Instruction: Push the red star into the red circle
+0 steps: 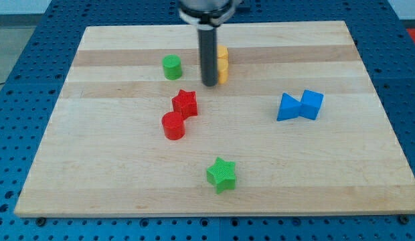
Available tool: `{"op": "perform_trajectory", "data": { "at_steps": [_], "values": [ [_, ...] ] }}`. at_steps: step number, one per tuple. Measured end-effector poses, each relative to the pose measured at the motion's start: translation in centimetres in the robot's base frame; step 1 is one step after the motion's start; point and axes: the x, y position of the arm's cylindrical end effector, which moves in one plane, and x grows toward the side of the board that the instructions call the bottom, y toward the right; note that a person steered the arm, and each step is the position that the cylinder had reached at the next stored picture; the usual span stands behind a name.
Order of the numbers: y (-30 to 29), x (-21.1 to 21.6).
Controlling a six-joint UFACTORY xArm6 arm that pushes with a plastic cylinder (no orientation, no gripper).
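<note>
The red star point(185, 102) lies near the board's middle, touching the red circle point(173, 126), which sits just below and left of it. My tip point(210, 84) is above and right of the red star, a short gap away, and stands in front of two yellow blocks point(223, 65).
A green circle point(172, 67) sits left of my tip. A green star point(221, 174) lies toward the view's bottom. Two blue blocks point(300, 105) touch each other at the right. The wooden board point(94, 174) rests on a blue perforated table.
</note>
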Motion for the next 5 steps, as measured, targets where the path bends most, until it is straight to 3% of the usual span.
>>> {"op": "perform_trajectory", "data": {
  "at_steps": [1,2,4,5],
  "values": [
    [3.0,-3.3],
    [3.1,-1.8],
    [-0.2,6.2],
    [-2.9,6.4]
  ]
}}
